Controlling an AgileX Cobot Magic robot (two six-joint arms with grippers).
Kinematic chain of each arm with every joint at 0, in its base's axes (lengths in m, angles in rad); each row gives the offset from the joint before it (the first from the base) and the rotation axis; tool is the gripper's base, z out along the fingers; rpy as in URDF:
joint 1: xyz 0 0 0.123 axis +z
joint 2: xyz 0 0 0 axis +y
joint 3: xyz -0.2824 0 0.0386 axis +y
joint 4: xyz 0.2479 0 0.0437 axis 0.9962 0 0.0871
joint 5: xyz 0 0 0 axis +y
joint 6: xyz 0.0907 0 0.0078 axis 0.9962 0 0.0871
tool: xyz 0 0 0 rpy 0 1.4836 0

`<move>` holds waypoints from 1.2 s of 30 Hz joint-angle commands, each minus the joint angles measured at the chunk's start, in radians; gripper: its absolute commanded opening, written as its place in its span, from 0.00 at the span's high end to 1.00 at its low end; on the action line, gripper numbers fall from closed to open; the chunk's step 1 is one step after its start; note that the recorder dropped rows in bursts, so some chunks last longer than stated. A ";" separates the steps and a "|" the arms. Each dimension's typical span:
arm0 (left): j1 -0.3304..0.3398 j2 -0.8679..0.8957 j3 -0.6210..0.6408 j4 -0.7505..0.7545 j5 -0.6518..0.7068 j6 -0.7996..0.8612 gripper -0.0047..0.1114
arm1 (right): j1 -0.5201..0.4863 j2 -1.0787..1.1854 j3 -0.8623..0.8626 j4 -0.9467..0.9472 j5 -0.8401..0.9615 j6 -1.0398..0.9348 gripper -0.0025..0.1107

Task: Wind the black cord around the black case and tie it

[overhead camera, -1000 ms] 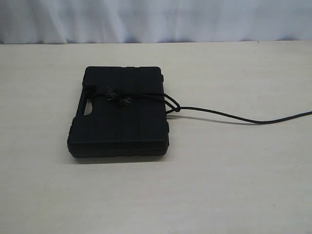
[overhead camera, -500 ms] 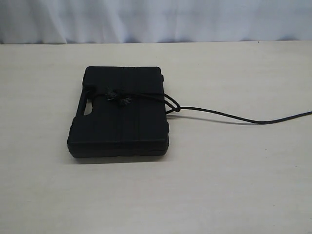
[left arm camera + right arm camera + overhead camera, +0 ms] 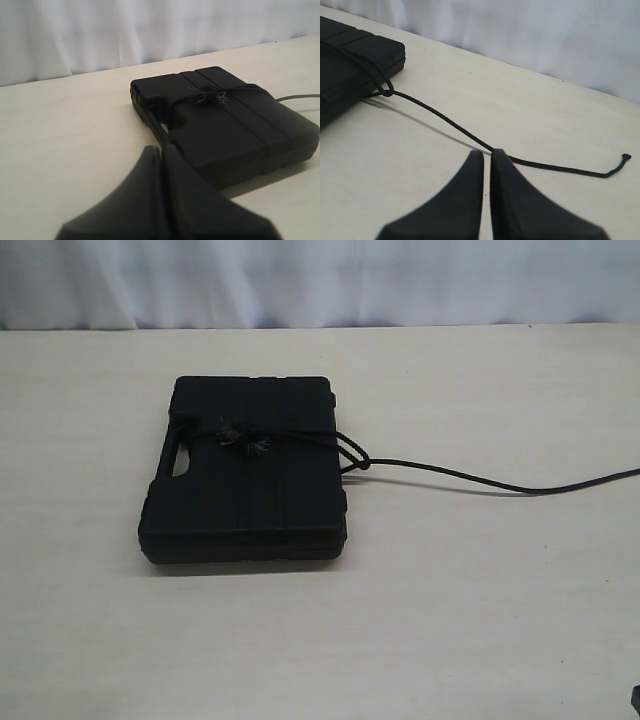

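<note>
Black braided cord (image 3: 243,441) girds the flat matte-black plastic case (image 3: 245,505), knotted on top; left gripper (image 3: 161,156) and right gripper (image 3: 486,159) sit closed, empty.

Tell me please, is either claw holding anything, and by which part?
Nothing is held: left claw and right claw are shut, empty, apart from the black cord and black case.

Pale wooden table (image 3: 480,620), white curtain (image 3: 320,280)
</note>
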 commanded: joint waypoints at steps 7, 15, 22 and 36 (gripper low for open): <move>0.009 -0.002 0.002 0.053 -0.011 0.000 0.96 | 0.001 -0.006 0.003 -0.021 0.004 -0.004 0.94; 0.009 -0.002 0.002 0.053 -0.011 0.000 0.96 | 0.001 -0.006 0.003 -0.021 0.004 -0.004 0.94; 0.009 -0.002 0.002 0.053 -0.011 0.000 0.96 | 0.001 -0.006 0.003 -0.021 0.004 -0.004 0.94; 0.009 -0.002 0.002 0.053 -0.011 0.000 0.96 | 0.001 -0.006 0.003 -0.021 0.004 -0.004 0.94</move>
